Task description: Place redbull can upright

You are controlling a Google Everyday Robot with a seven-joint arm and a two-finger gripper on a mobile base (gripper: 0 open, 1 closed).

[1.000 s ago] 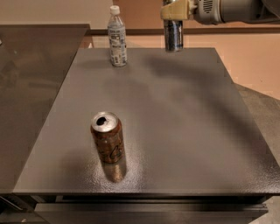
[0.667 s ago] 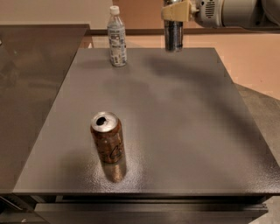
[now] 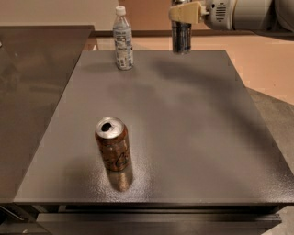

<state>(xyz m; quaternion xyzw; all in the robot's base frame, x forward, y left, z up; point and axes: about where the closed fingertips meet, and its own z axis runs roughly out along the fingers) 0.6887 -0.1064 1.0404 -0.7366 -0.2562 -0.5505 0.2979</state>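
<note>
gripper (image 3: 182, 17) fingers (image 3: 190, 12) pinched on redbull can (image 3: 181, 40) top; can hangs upright below them, far counter (image 3: 183, 119) edge.

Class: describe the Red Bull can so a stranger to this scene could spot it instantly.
Start at the grey table; go to its far edge, right of centre. There, in the gripper, hangs the redbull can: slim, dark blue-silver, unlike the clear bottle or wider brown can.
</note>
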